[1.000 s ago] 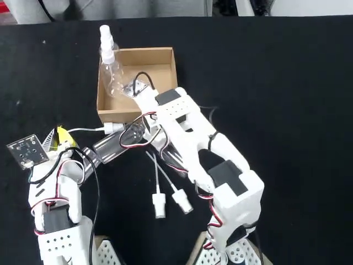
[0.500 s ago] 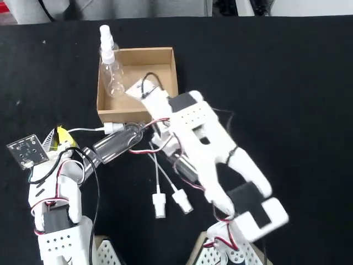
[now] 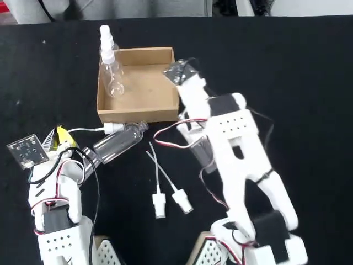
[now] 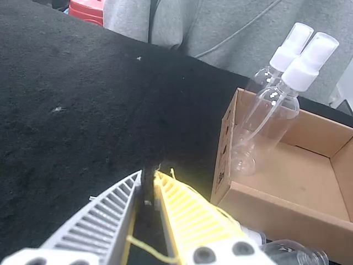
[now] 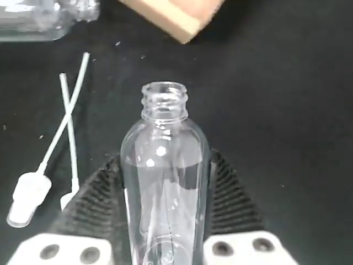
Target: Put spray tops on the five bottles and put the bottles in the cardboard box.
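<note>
Two clear bottles with white spray tops (image 3: pixel 110 61) (image 4: pixel 276 105) stand in the cardboard box (image 3: pixel 165 55) (image 4: pixel 287 215) at its far left corner. In the right wrist view my right gripper (image 5: pixel 165 182) is shut on an uncapped clear bottle (image 5: pixel 164 160), its open neck pointing away; in the high view that bottle (image 3: pixel 202 152) hangs under the arm, right of the box. Another uncapped bottle (image 3: pixel 117 143) (image 5: pixel 38 16) lies in front of the box, a spray top (image 3: pixel 113 128) beside it. Two more spray tops (image 3: pixel 171 201) (image 5: pixel 25 201) lie nearer the front. My left gripper (image 3: pixel 58 138) (image 4: pixel 148 179) is shut on nothing, left of the lying bottle.
The table is covered in black cloth (image 3: pixel 287 72), with free room to the right and behind the box. A person's grey clothing (image 4: pixel 220 27) shows beyond the far edge. A box corner (image 5: pixel 182 25) lies just past the held bottle's neck.
The right arm has swung from over the box toward the right, carrying the uncapped bottle, and the lying bottle is now uncovered. The left arm has not moved.
</note>
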`<state>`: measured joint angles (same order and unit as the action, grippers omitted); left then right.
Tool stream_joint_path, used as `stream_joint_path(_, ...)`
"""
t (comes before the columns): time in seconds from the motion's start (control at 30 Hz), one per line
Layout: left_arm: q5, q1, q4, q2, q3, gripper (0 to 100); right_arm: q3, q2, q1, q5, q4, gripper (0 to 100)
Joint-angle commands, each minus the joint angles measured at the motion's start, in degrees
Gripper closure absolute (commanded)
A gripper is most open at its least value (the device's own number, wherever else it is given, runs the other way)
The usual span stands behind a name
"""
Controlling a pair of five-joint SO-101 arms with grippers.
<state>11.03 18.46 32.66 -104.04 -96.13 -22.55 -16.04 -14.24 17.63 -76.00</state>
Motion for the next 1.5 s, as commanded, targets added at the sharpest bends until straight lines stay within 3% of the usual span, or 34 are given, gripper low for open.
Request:
stream_joint_path(0.0, -6.6, -2.0, 0.3, -0.3, -1.3, 97, -0.5, -5.8, 4.0, 0.0, 1.0, 98.4)
stream_joint_path(0.17, -17.6, -2.7, 2.7, -0.4, -1.2, 97, -3.8, -10.3, 7.7, -3.7, 4.9, 98.4)
stream_joint_path(0.43, -21.1, -6.9, 15.4, -0.3, 10.8, 97, -7.8, -16.3, 13.2, -9.4, 11.0, 98.4)
stream_joint_path(0.7, -28.4, -19.0, 23.6, -0.1, 15.3, 97, -10.9, -20.3, 21.3, -16.4, 16.8, 98.4)
stream_joint_path(0.97, -33.7, -25.5, 30.9, 1.0, 22.1, 95, -15.4, -23.6, 26.2, -20.7, 24.3, 98.2)
stream_joint_path(1.3, -39.4, -36.5, 35.7, 24.3, 36.3, 93, -16.7, -23.8, 30.6, -22.3, 27.4, 98.1)
stream_joint_path(1.47, -42.8, -38.7, 38.0, 34.0, 41.0, 84, -17.0, -23.6, 32.4, -22.3, 29.5, 98.1)
